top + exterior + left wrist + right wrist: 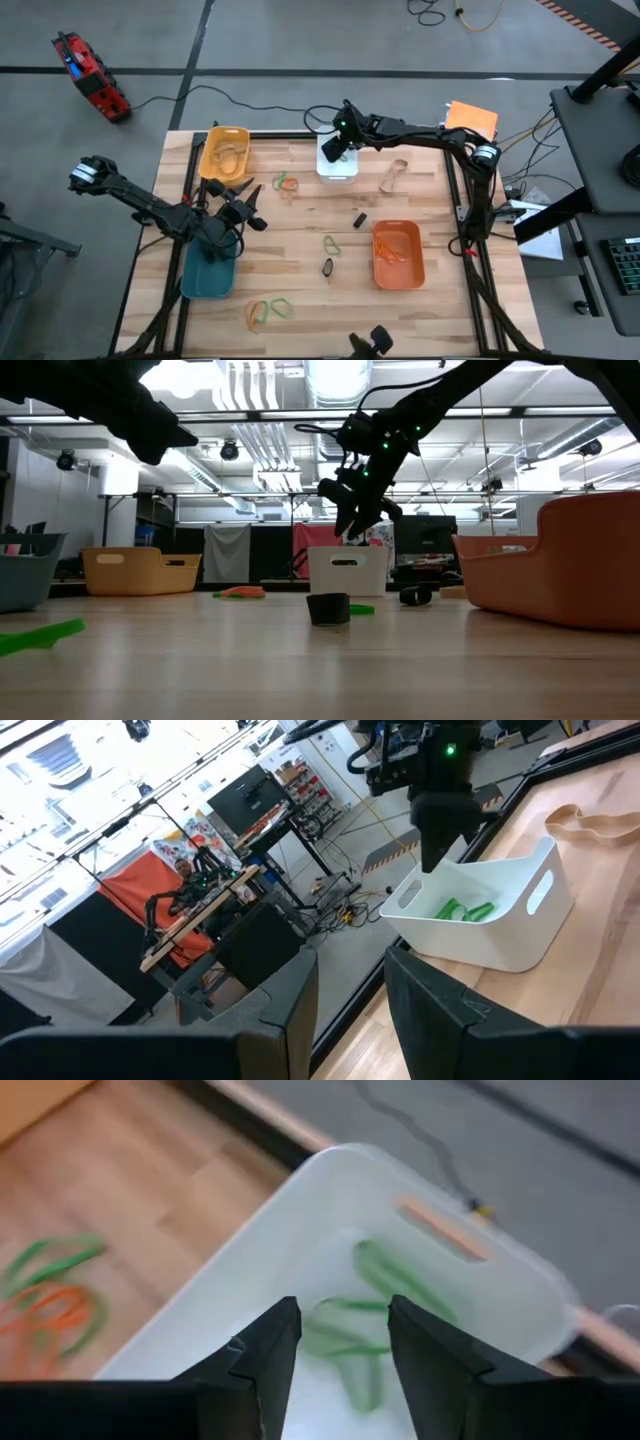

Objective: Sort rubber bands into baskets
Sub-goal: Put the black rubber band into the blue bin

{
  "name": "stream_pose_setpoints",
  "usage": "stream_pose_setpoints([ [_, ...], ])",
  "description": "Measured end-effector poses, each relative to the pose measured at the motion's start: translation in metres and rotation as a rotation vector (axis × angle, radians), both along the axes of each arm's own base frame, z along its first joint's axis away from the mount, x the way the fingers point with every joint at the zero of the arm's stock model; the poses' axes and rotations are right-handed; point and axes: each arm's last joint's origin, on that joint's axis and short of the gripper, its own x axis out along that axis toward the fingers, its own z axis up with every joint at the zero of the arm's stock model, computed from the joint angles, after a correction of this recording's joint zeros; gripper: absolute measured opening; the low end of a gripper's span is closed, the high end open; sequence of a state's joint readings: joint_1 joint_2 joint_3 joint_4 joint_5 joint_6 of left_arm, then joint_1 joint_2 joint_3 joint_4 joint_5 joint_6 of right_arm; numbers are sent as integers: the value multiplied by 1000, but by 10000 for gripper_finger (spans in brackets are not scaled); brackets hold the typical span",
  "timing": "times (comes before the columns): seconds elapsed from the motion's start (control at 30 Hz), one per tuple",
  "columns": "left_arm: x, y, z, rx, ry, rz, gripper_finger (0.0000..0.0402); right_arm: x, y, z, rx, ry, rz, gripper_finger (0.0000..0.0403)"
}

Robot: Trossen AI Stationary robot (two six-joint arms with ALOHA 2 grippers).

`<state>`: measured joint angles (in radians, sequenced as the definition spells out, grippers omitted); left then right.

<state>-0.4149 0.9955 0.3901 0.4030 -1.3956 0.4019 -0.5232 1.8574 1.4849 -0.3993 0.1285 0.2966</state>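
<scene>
The right gripper (pixel 338 146) is hanging over the white rounded-rectangular plastic basket (pixel 337 170) at the far edge of the pale wooden table (pixel 300 255), its two dark fingers (pixel 268 1348) standing parted with a clear gap and nothing between them. Below them, thin green rubber-band loops (pixel 365 1325) are lying on the white basket's floor. The basket is sitting close to the table's far rim, with the black frame rail just beyond it.

The left gripper (pixel 243 203) is hovering at the left side, between the yellow plastic basket (pixel 225 152) at the far left and the teal-blue plastic basket (pixel 207 272) at the near left; its fingers (pixel 290 1000) are standing part-way open and holding nothing.

The middle of the table is lying mostly open. A green and orange pair of loops (pixel 285 183) is resting just left of the white basket, a wide tan band (pixel 392 176) is lying just right of it, a small black band (pixel 359 219) is lying near the centre, and a green loop (pixel 331 244) and a dark loop (pixel 328 266) are lying nearer. A tangle of green and orange bands (pixel 268 311) is sitting close to the near edge. The orange plastic basket (pixel 398 254) at the right is holding orange bands, close to the right rail
</scene>
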Motion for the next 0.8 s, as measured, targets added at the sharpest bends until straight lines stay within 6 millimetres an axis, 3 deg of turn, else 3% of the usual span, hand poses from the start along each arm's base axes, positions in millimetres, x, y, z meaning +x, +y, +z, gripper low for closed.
stream_pose_setpoints([
  [0.13, 0, 0, 0, -2, -3, 0, 103, 2, 15, 7, 70, -17, 95, 157],
  [0.3, 0, 0, -2, -13, -11, -2, 103, 6, 52, 28, 53, -13, 205, 148],
  [0.57, 4, -3, -3, -82, -32, -171, 103, 13, 143, 50, 21, 44, 491, 121],
  [0.8, 7, -7, -4, -177, -63, -360, 103, 8, 219, 48, 11, 78, 707, 96],
])
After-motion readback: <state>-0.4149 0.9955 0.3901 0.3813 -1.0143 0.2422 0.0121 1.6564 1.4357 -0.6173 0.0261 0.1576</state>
